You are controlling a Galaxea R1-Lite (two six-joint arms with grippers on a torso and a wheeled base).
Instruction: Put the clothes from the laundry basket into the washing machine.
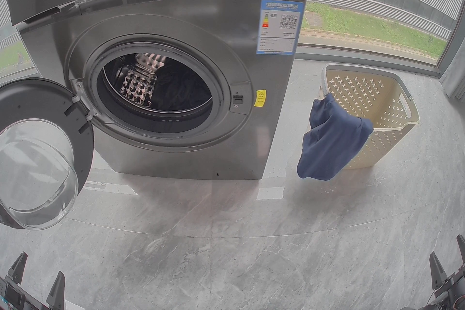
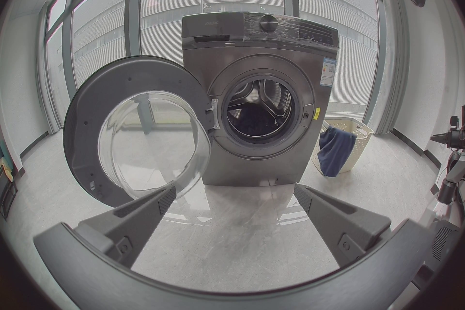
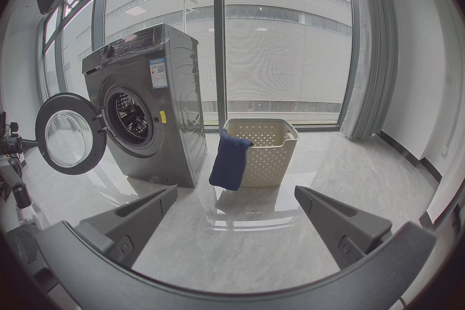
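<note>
A pale grey marbled floor [image 1: 232,238] runs up to a wall of tall windows [image 3: 286,35] with a ribbed grey building outside. On this floor, at about 11 o'clock from the robot, stands the dark grey front-loading washing machine [image 1: 203,10], its top panel wrapped in clear film. Its round door [image 1: 38,151] is swung fully open toward 9 o'clock, hinged at the left of the opening, with the glass bowl facing the robot. The drum [image 1: 160,88] lies open to view, its studded metal wall showing at the back and something dark blue lying low inside it. At about 1 o'clock, just beside the machine's right flank but apart from it, sits the cream laundry basket [image 1: 382,98], perforated with small stars. A dark blue garment [image 1: 334,139] hangs over the basket's rim at its 8 o'clock corner, most of it draped down the outside toward the floor. A blue and white label [image 1: 280,26] sits at 2 o'clock of the drum opening. The left gripper [image 1: 38,272] hangs low at 7 o'clock and the right gripper [image 1: 448,253] at 5 o'clock, both well apart from machine and basket, each with its fingers spread and nothing between them.
</note>
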